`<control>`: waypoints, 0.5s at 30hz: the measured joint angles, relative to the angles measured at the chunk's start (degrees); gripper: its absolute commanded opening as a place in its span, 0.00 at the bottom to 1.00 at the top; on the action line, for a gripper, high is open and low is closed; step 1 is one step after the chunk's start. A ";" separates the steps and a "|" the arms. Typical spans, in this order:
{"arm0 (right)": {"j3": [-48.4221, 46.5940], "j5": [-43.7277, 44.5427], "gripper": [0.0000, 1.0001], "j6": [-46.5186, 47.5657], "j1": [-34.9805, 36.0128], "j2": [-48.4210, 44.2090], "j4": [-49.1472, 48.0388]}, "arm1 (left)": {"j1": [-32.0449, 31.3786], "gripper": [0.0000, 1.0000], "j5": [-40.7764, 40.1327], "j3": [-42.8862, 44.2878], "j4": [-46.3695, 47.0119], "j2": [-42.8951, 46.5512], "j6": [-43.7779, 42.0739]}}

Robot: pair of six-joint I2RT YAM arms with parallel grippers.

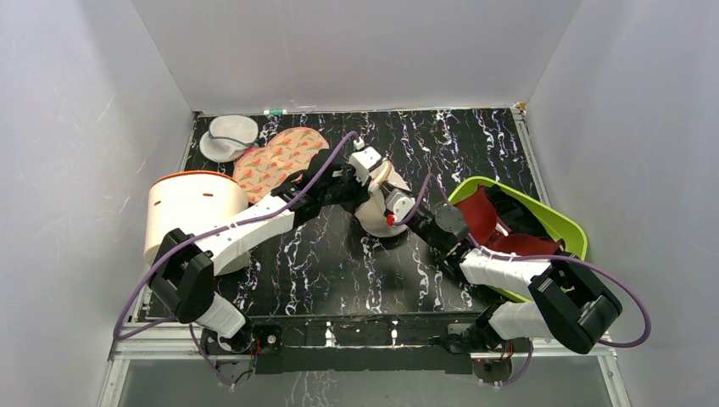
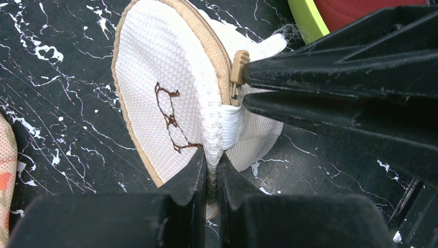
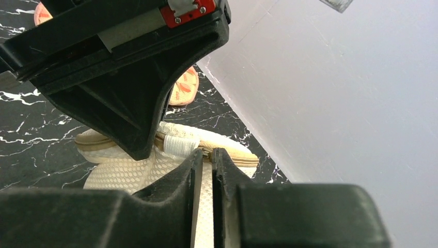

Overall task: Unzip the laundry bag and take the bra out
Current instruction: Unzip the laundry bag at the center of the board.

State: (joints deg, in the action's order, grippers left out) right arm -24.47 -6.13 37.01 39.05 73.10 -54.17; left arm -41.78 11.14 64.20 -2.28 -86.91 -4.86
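At my far left on the bench [image 1: 339, 263] stands a white tub [image 1: 188, 208] with an orange rim; behind it lies a small grey mesh pod [image 1: 227, 137], and beside that a patterned orange cloth [image 1: 280, 157]; none of these is my business. My left claw [image 2: 212, 168] is closed tight on the seam of the laundry bag [image 2: 155, 77], just below its white ribbed tab [image 2: 231, 126], and holds the bag propped on edge near the middle of the bench; the brown stitched mark on its mesh faces my left wrist camera. Just beside that grip, my right claw [image 3: 205, 157] is narrowed to a slit on the tan zip pull [image 2: 238, 64], which sits at the tab end of the track; the zip looks closed along the rim I can see, so I judge the unzipping is only at its start. The bra I cannot see; I take it to be inside the bag. The next move, I think, calls for my left claw to anchor the seam while the right draws the pull round the curved rim, following the arc so the pull does not slip free. Further right is a green basket [image 1: 543, 209] holding red garments [image 1: 479, 219].
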 measured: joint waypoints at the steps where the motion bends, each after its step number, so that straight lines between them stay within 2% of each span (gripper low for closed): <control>1: 0.00 0.04 0.02 -0.09 0.00 -0.02 0.00 | 0.00 0.00 0.00 0.00 0.00 0.00 -0.02; 15: -0.68 6.40 0.00 -4.20 0.00 -0.07 2.69 | 0.00 0.00 -0.04 -0.13 0.46 0.02 -1.64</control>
State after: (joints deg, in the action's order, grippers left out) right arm -25.15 0.27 32.82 39.05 73.03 -51.48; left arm -41.78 11.09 64.07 -1.83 -86.89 -6.50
